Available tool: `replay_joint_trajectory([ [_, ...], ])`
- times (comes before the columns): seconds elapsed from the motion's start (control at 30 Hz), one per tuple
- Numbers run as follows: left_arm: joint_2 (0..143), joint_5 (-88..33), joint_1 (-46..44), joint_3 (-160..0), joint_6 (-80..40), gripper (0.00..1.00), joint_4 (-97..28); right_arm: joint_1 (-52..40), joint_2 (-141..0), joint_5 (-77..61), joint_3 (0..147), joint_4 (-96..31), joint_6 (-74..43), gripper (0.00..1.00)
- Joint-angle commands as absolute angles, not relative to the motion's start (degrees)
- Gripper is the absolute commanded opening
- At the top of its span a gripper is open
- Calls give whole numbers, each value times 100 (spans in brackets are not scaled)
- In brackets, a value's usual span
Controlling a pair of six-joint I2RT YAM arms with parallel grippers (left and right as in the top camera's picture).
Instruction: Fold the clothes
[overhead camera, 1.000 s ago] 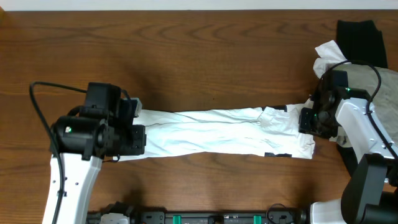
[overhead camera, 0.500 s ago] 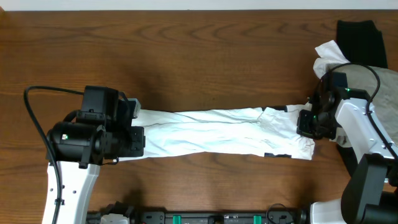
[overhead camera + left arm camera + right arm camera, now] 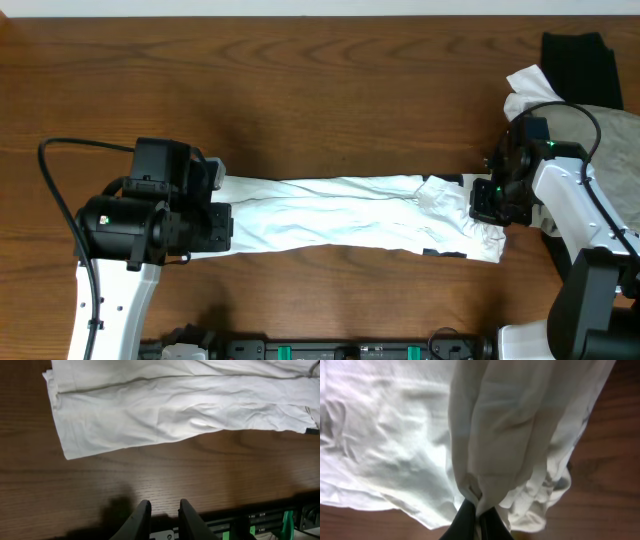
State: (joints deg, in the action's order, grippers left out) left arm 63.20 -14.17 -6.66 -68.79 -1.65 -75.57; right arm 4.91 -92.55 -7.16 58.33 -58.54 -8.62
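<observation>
The shirt (image 3: 340, 210) is lying folded into a long, narrow strip across the middle of the desk (image 3: 300, 90). The right hand (image 3: 475, 521) is clenching a bunch of cloth at the strip's right end, with wrinkled folds gathering into its tips. The left hand (image 3: 163, 506) is hovering over bare wood just beside the left end, its fingers slightly parted and grasping nothing. Just past the right hand, a grey-beige garment (image 3: 605, 125), a black garment (image 3: 578, 62) and a crumpled white cloth (image 3: 522, 88) are crowding the desk's right edge.

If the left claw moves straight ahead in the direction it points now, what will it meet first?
Probably bare table, just short of the white T-shirt; the left claw holds nothing, though depth is unclear.
</observation>
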Motion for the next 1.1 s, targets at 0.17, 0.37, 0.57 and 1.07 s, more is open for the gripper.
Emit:
replay_joint_trajectory([
  [0.17, 6285, -1343, -672, -6845, -217, 20, -7537, 454, -8796, -727, 5979, -5808, -878, 11],
  [0.37, 6285, -1341, -672, -6845, -217, 20, -7529, 548, -8700, -580, 5979, -5881, -985, 28],
  [0.57, 6285, -1343, -672, -6845, -217, 20, -7533, 751, -8656, -572, 6001, -5699, -1070, 36],
  [1.07, 6285, -1345, -672, -6845, -220, 20, -7537, 788, -9006, -14, 5994, -4364, -1328, 45],
])
